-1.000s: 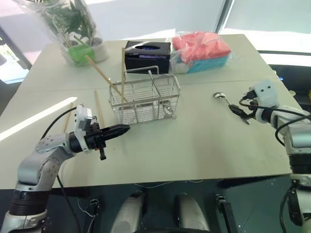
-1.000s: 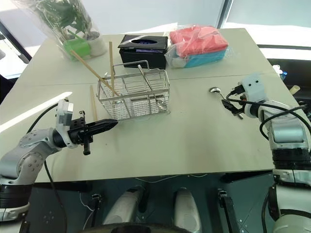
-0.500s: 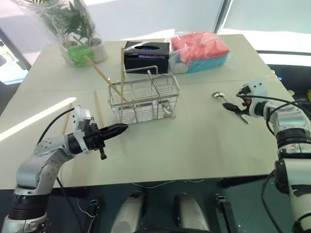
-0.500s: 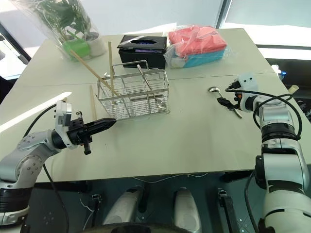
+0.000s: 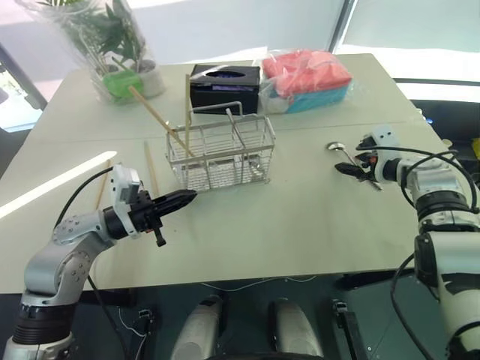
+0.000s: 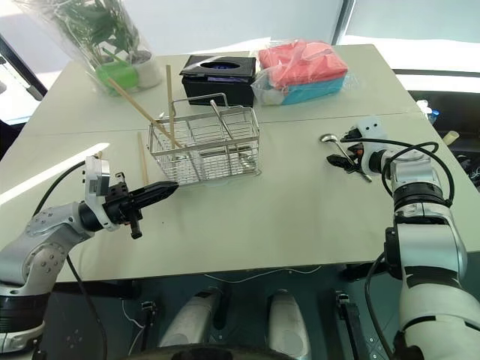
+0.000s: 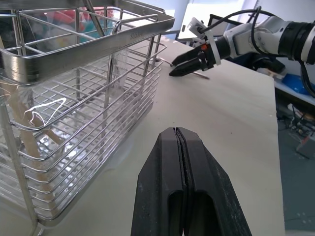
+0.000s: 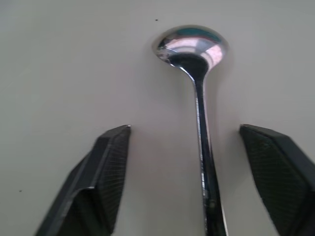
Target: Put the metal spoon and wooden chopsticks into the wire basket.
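My right gripper (image 8: 184, 182) straddles the spoon (image 8: 199, 98) handle, fingers apart and gripping nothing, the spoon's long axis running between them toward mid-right of frame.

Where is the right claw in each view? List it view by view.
Left eye: right claw at the table's right side, at the metal spoon.
Right eye: claw right of centre.
Left wrist: claw beyond the wire basket.
Right wrist: claw flanks the spoon.
Shared landmark: the spoon.
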Motion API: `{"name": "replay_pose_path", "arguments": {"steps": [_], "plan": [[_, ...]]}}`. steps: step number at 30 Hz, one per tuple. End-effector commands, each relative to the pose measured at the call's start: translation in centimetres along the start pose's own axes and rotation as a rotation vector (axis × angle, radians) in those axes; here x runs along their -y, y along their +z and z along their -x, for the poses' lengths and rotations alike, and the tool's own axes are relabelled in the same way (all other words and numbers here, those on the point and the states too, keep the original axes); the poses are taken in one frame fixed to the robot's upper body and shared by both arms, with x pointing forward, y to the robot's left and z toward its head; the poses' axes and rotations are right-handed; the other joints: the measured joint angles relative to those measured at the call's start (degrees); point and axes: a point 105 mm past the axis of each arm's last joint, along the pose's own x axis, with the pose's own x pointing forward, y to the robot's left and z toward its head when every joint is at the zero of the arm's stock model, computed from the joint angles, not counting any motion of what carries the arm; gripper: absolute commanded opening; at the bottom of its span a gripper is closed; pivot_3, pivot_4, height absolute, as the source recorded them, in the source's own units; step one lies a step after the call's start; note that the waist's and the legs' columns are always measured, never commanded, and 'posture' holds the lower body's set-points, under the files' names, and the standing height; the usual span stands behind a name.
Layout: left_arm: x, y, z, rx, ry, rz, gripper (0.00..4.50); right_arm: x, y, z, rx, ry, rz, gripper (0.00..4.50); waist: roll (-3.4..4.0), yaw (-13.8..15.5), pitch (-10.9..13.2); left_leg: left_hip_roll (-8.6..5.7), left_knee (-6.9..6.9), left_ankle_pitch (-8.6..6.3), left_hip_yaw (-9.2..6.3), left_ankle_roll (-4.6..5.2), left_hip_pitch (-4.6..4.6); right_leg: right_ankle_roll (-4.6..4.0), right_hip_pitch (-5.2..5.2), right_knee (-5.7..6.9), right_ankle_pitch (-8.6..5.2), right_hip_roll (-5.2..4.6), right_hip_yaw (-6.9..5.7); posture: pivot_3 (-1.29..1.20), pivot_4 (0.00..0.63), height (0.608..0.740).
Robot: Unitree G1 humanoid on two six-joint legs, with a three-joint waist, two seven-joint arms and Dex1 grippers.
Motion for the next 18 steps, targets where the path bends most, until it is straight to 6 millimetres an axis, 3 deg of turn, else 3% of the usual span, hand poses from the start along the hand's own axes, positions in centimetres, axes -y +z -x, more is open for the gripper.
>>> {"name": "replay_pose_path", "arguments": {"steps": [1, 4, 10, 15, 18], "plan": [[0.2, 1.2, 0.3, 0.033, 0.006, -0.055, 0.00, 0.1, 0.2, 0.0, -0.009, -0.005, 0.014, 1.59, 0.00, 0.05, 0.00, 0.00, 0.02, 0.00, 0.00, 0.00, 0.00, 0.00, 0.01, 0.00, 0.00, 0.00, 0.00, 0.00, 0.150, 0.740], [0.2, 1.2, 0.3, 0.035, 0.010, -0.056, 0.00, 0.1, 0.1, 0.0, -0.011, -0.002, 0.013, 0.06, 0.00, 0.08, 0.00, 0.00, 0.10, 0.00, 0.00, 0.00, 0.00, -0.01, 0.04, 0.02, 0.03, 0.01, 0.00, 0.00, 0.150, 0.740], [0.1, 1.1, 0.3, 0.035, 0.014, -0.056, 0.00, 0.1, 0.4, -0.1, 0.013, -0.018, -0.003, 0.06, 0.01, 0.12, 0.00, 0.01, 0.43, -0.02, -0.06, -0.01, -0.01, -0.01, 0.20, 0.05, 0.06, 0.09, -0.01, 0.00, 0.150, 0.740], [0.1, 0.9, 0.4, 0.029, 0.015, -0.043, 0.00, 1.0, 7.9, 1.4, 0.353, -0.125, 0.005, 0.06, 0.13, 0.02, 0.07, 0.00, 0.54, -0.08, -0.06, -0.07, -0.03, -0.01, 0.23, 0.05, 0.14, 0.09, 0.00, 0.00, 0.150, 0.740], [0.0, 0.9, 0.5, 0.028, 0.016, -0.038, 0.00, 0.0, 12.8, 3.2, 0.579, -0.160, 0.008, 0.06, 0.28, -0.10, 0.17, 0.01, 0.54, -0.03, -0.04, 0.00, -0.09, 0.03, 0.08, 0.12, 0.16, 0.07, 0.08, 0.00, 0.150, 0.740]]}}
